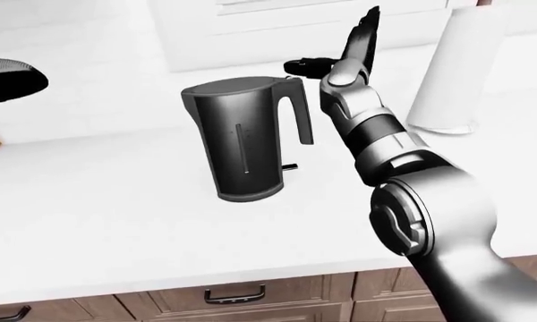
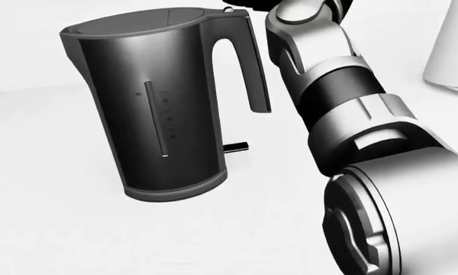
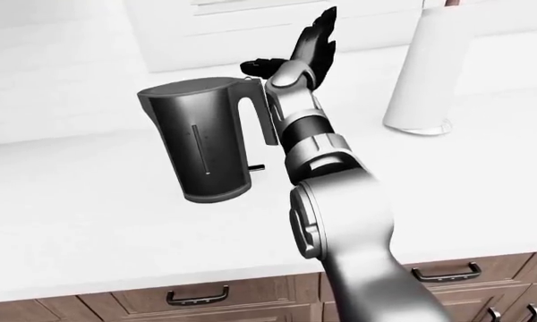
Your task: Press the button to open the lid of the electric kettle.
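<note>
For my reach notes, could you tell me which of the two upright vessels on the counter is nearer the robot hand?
The dark electric kettle: the right robot hand is raised just beside its handle top, whereas the white cylinder stands farther right, well apart.
</note>
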